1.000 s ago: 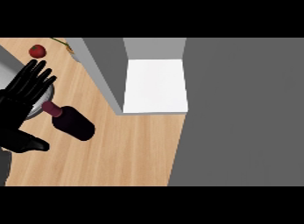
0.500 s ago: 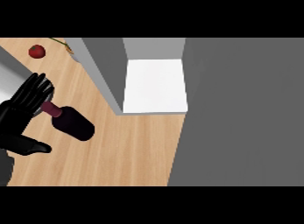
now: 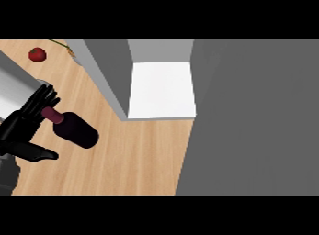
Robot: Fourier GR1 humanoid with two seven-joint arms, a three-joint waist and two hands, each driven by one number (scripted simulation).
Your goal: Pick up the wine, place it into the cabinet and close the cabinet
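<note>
The left hand (image 3: 17, 131), fingers nearly straight, is lying open along the neck of the wine (image 3: 77, 132), gripping nothing, the wine sitting on the counter (image 3: 134, 158) left of the cabinet (image 3: 162, 89); likely heavy, slick, breakable glass, it is wanting a grasp round its body.

A light wooden counter (image 3: 134, 156) is seen from steeply above, and its grain is laid lengthwise, from the near edge toward the far one. Along its right edge it is bordered by a plain dark grey expanse (image 3: 264, 114), by which the whole right part of the view is filled. At the far right of the counter a grey cabinet (image 3: 111, 69) is set, and a white inner surface (image 3: 163, 89) is shown within it. The counter's left edge is overlapped by a pale grey panel (image 3: 6, 87). The scene is lit evenly and softly.
</note>
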